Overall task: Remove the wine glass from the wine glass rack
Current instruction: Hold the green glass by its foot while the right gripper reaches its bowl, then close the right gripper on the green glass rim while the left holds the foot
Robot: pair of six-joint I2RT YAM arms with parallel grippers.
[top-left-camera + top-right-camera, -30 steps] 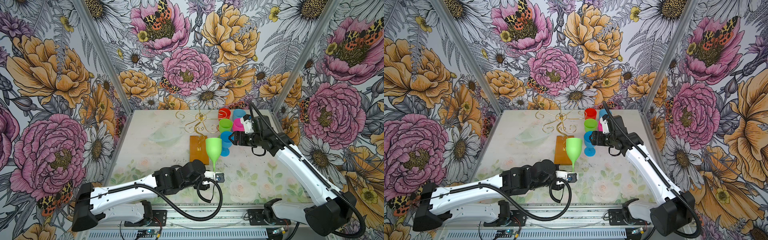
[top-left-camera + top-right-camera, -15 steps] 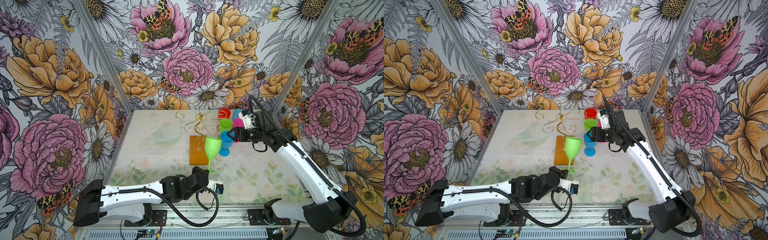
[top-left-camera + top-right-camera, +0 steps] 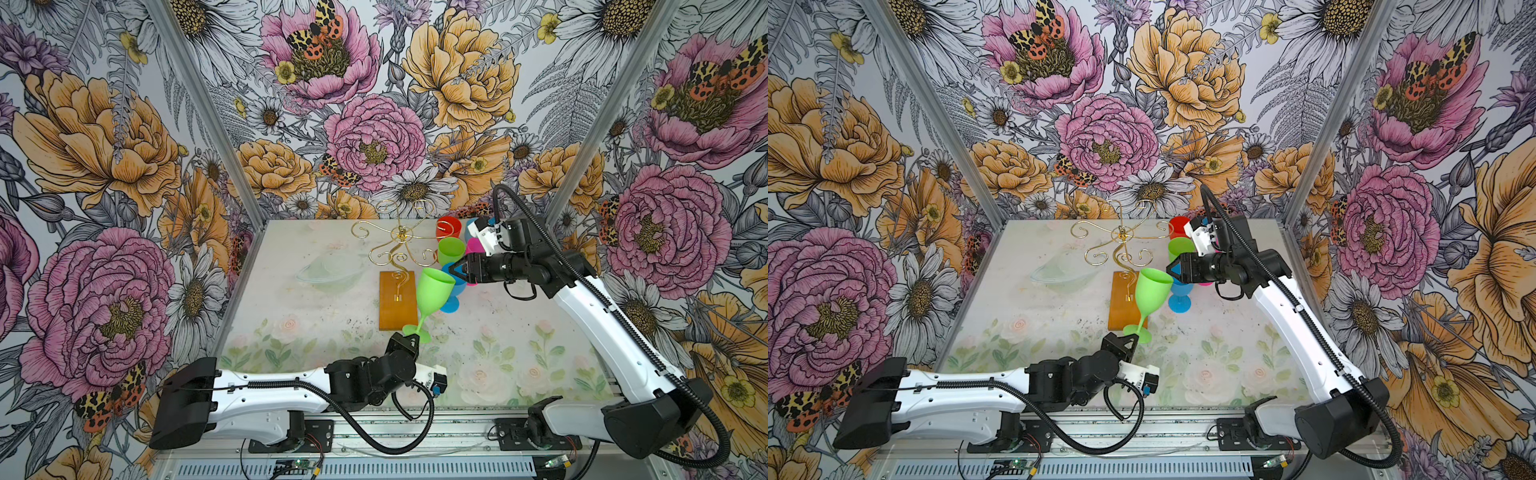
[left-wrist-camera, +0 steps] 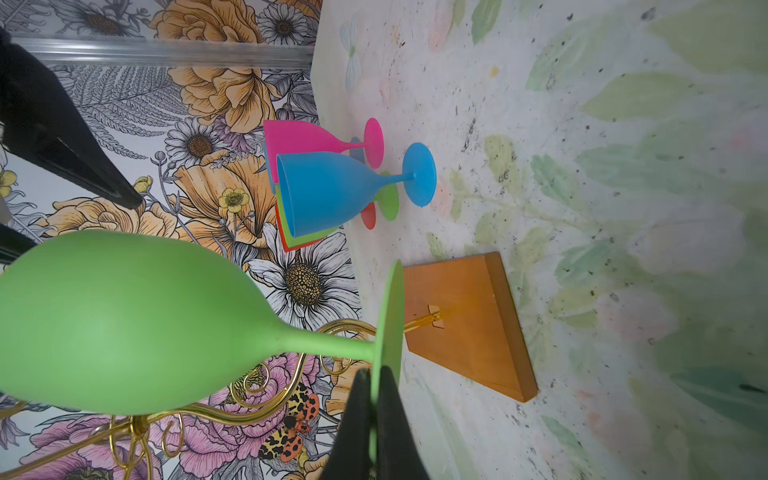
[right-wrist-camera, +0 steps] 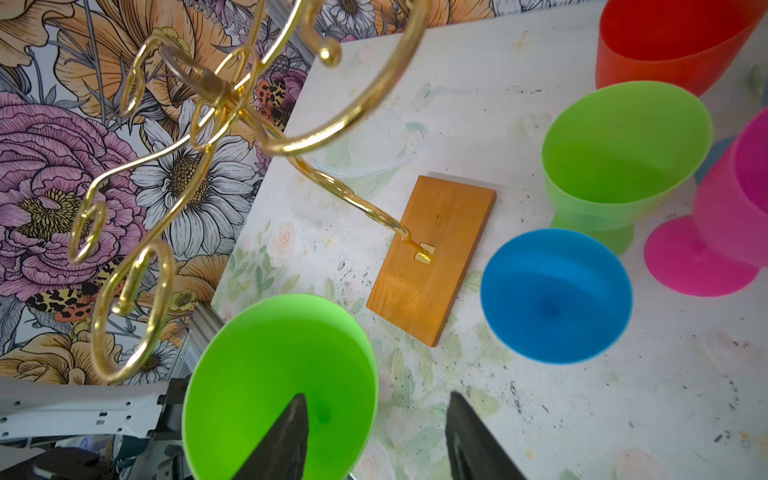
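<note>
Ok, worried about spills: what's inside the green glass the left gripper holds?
The green glass looks empty. A right gripper finger overlaps its mouth, hiding part of the inner wall.

6 wine glasses (image 3: 434, 286) & 1 rack (image 3: 395, 312)

We're inside a booth papered with floral wallpaper (image 3: 374, 137): pink peonies, orange blooms, daisies and spotted moths at nine, twelve and three o'clock. Aluminium posts (image 3: 205, 112) rise at eleven and one. The tabletop (image 3: 519, 353) is pale, speckled, printed with faded leaves and roses. A metal rail (image 3: 457, 432) runs at six. Even light.
</note>
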